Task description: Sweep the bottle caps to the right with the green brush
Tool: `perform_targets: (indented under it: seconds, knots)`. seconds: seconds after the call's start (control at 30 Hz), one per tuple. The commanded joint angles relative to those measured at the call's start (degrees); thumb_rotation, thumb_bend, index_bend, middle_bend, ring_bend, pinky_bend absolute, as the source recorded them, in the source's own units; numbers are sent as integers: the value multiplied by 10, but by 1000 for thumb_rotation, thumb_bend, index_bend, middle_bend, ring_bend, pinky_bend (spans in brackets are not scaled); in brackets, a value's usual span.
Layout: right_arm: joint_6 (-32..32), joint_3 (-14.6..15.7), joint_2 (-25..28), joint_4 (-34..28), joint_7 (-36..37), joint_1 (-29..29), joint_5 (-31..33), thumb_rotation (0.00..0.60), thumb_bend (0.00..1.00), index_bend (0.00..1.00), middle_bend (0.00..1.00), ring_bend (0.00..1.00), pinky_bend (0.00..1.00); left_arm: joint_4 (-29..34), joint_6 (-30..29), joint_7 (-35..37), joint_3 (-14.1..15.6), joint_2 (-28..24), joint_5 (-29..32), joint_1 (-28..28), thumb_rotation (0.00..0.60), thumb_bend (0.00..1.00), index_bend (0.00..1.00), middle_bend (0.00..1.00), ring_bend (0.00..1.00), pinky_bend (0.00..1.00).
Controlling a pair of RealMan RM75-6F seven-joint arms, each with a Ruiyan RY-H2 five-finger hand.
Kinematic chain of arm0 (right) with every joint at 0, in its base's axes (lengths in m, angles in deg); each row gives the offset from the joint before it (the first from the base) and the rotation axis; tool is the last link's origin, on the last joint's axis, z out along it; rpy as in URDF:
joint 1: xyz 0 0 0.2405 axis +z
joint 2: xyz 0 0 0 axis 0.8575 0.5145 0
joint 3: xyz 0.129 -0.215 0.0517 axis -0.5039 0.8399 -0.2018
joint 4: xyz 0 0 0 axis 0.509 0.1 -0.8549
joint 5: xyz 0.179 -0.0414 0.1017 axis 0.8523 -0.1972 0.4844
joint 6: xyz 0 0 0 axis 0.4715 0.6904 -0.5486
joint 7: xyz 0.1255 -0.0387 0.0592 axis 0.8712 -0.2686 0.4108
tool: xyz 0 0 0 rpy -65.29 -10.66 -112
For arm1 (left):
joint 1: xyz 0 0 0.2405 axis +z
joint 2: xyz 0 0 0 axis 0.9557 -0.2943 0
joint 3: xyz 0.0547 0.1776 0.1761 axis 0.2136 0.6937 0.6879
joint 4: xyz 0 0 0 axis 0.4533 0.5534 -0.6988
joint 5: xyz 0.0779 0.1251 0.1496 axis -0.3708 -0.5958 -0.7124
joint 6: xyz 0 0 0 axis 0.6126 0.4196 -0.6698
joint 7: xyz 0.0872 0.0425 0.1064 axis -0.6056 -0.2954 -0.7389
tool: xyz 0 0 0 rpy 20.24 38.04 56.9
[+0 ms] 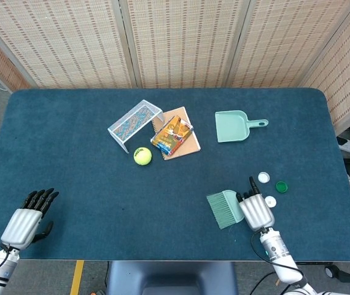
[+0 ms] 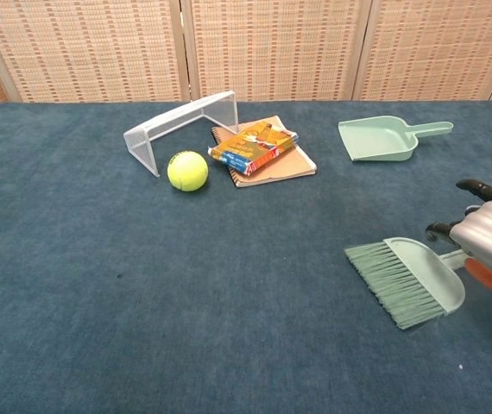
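My right hand (image 1: 256, 211) (image 2: 491, 242) grips the handle of the green brush (image 1: 225, 208) (image 2: 408, 279), whose bristles point left and lie low over the table near its front edge. Three bottle caps lie just right of the hand in the head view: a white cap (image 1: 263, 177), a green cap (image 1: 281, 186) and another white cap (image 1: 271, 201). The chest view shows none of them. My left hand (image 1: 27, 218) rests open at the front left, holding nothing.
A green dustpan (image 1: 233, 126) (image 2: 379, 138) lies at the back right. A wire rack (image 1: 136, 124), a tennis ball (image 1: 142, 155) (image 2: 187, 170) and a snack box on a notebook (image 1: 174, 136) sit mid-table. The table's front edge (image 1: 163, 259) is near the brush.
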Motion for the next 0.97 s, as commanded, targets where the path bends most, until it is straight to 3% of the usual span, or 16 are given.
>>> perform_targets:
  seconds: [0.03, 0.23, 0.5, 0.6, 0.73, 0.97]
  knots:
    - [-4, 0, 14, -18, -12, -5, 9, 600, 435, 0, 231, 275, 0, -1, 0, 0, 1, 0, -1, 0, 600, 461, 0, 0, 0, 72]
    - [13, 5, 61, -78, 2, -20, -5, 600, 406, 0, 168, 226, 0, -2, -6, 3, 2, -1, -4, 3, 600, 462, 0, 0, 0, 72]
    - [159, 13, 202, -226, 94, -107, -44, 600, 242, 0, 0, 0, 0, 0, -28, 36, 2, -4, -26, 4, 600, 452, 0, 0, 0, 73]
    - [207, 24, 233, -220, 191, -150, -69, 600, 223, 0, 0, 0, 0, -13, -53, 63, 2, -1, -50, 6, 600, 431, 0, 0, 0, 73]
    - [232, 30, 242, -162, 305, -192, -74, 600, 220, 0, 0, 0, 0, -31, -87, 83, 0, 4, -71, 12, 600, 427, 0, 0, 0, 73]
    - [196, 13, 254, -134, 355, -196, -65, 600, 220, 0, 0, 0, 0, -36, -98, 72, -2, 9, -74, 15, 600, 427, 0, 0, 0, 73]
